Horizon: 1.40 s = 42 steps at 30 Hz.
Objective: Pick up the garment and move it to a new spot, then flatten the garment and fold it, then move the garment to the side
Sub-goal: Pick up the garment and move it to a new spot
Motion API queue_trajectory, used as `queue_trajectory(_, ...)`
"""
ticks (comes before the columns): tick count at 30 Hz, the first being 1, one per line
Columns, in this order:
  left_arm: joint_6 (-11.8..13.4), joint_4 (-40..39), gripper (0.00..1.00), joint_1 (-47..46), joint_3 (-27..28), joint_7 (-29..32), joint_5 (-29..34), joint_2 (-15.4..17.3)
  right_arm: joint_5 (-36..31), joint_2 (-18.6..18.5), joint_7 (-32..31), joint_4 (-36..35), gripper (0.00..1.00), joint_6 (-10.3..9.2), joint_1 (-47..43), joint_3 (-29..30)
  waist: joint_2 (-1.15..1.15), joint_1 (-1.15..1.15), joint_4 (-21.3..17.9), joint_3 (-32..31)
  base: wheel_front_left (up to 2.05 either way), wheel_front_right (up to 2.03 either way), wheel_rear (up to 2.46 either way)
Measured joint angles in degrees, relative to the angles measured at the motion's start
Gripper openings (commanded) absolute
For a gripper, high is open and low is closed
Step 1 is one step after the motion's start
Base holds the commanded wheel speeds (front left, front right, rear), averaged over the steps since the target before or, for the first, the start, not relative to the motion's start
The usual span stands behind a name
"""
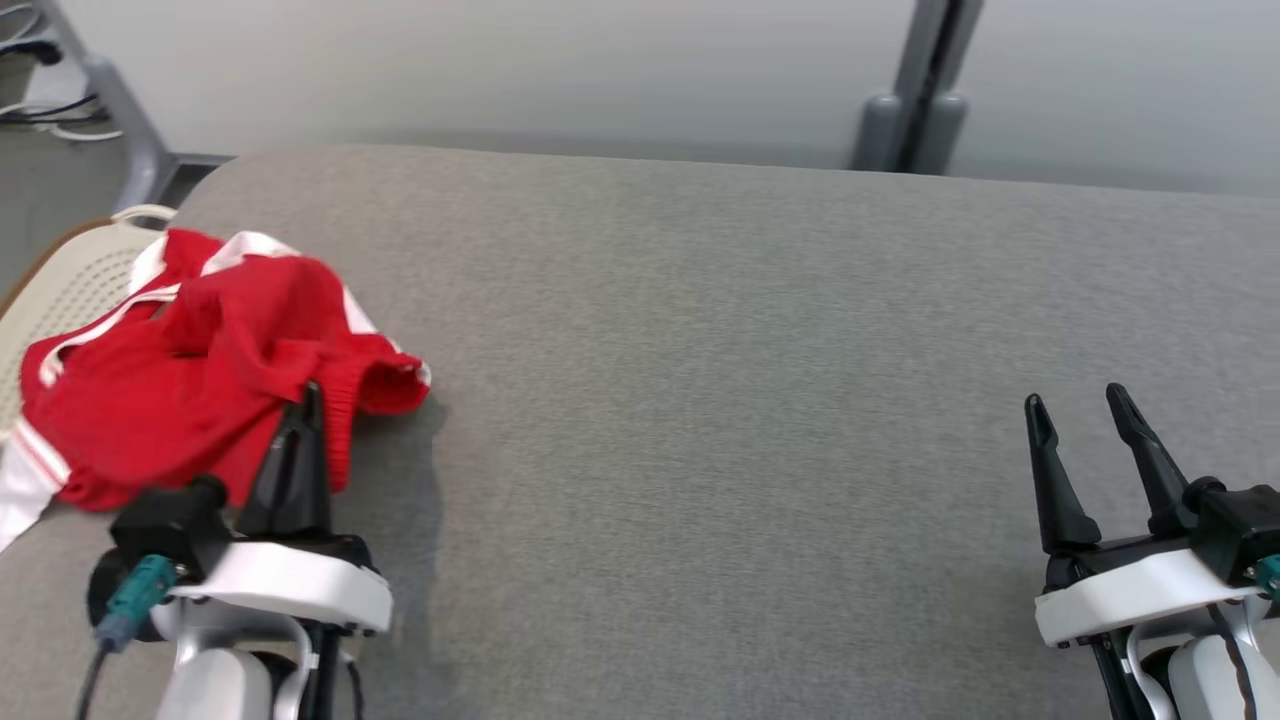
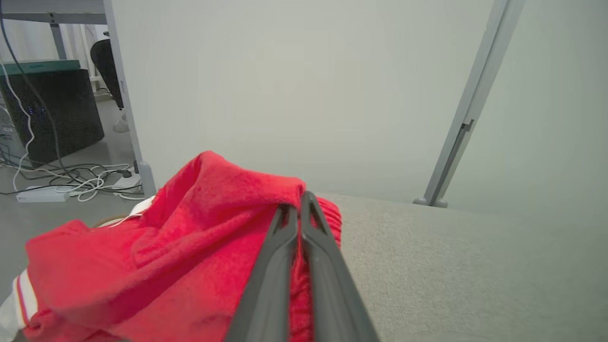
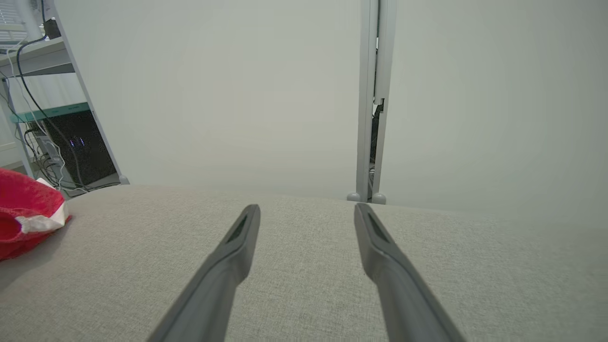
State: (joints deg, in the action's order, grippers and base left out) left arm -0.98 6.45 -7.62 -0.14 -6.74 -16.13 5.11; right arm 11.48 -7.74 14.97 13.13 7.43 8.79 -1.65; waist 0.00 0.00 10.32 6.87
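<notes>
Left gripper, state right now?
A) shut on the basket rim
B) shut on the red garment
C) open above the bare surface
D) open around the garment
B: the left gripper has its fingers pressed together on a fold of the garment.

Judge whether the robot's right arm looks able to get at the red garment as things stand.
Probably, with a long stretch. The open right gripper sits at the right of the grey surface; the red garment lies at its left end, pinched by the left gripper. Nothing stands between them.
</notes>
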Motion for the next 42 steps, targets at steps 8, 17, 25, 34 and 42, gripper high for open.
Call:
queue_trajectory(8, -1.1, -1.6, 0.00, -0.9, -8.8, 2.7, -0.1, -1.7, 0.9, 0.4, 0.0, -0.5, 1.00, 0.00, 0.2, -0.8, 0.00, 0.00, -7.2, 0.2, 0.00, 0.00, 0.00)
queue_trajectory(17, -3.5, 2.7, 0.00, -13.2, -20.5, 3.2, -0.1, -2.2, 2.1, 0.9, 0.0, -1.3, 1.00, -0.01, 1.7, 0.2, 0.00, 0.00, -15.0, 4.2, 0.00, 0.00, 0.00)
queue_trajectory(25, -2.5, 7.4, 0.00, -26.0, -31.8, 2.4, -4.9, -2.4, 3.0, 2.2, 0.0, -1.4, 1.00, 0.00, 4.3, -0.6, 0.00, 0.00, -22.0, 9.0, 0.00, 0.00, 0.00)
queue_trajectory(34, -1.6, 19.6, 0.00, -31.8, -44.0, 6.2, -10.8, -2.4, 4.2, 3.6, 0.0, -1.2, 1.00, 0.00, 6.0, -1.4, 0.00, 0.00, -27.8, 15.2, 0.00, 0.00, 0.00)
queue_trajectory(42, -1.4, 25.4, 0.72, -34.9, -48.6, 3.1, -14.4, -2.4, 4.6, 4.2, 0.0, -0.9, 1.00, 0.00, 6.8, -1.1, 0.00, 0.00, -29.2, 17.5, 0.00, 0.00, 0.00)
